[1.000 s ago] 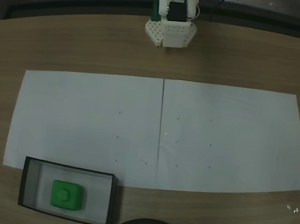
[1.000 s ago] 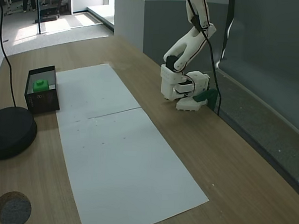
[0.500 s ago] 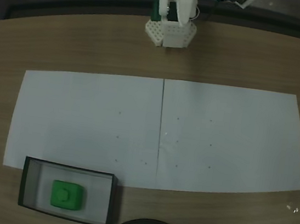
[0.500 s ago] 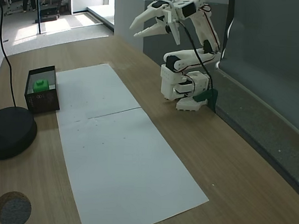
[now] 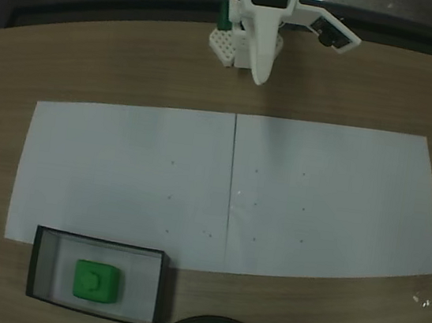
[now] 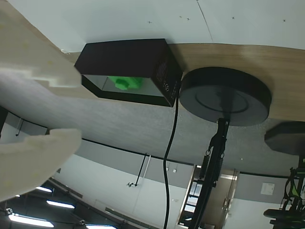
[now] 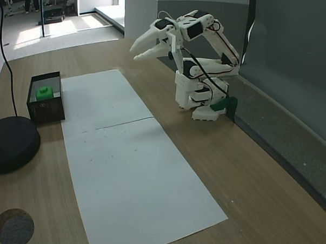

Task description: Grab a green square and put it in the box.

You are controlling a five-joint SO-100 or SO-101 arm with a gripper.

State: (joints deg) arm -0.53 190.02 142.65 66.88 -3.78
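- Wooden table point(image 5: 94, 58) carries two white paper sheets point(image 5: 127, 174) laid side by side, with a dark wall panel behind the arm's base in a fixed view.
- White gripper point(image 7: 136, 50) hangs raised in the air just in front of the arm's base point(image 7: 199, 99), over bare wood short of the paper, fingers pointing out toward the sheets.
- Its jaws stand parted with a clear gap between them and nothing inside; in a fixed view from above the gripper point(image 5: 257, 75) shows as a single tapering white finger, so the gap is read from the side view.
- Green square point(image 5: 96, 281) sits well apart from the gripper, across the full depth of the paper, on the far side from the arm's base and off to the left in that fixed view.
- It rests on the pale floor of the box point(image 5: 47, 236), knob side up, with space to the walls on each side.
- From the side, the green square point(image 7: 43, 92) shows above the box's black wall point(image 7: 47, 110), far from the fingertips.
- Wrist view, turned upside down, has the box point(image 6: 125, 59) and the green square point(image 6: 125, 82) ahead, beyond a blurred pale finger point(image 6: 33, 160) at the left edge.
- Round black base point(image 6: 225, 95) with a stand and cable lies just beside the box, also well apart from the gripper.
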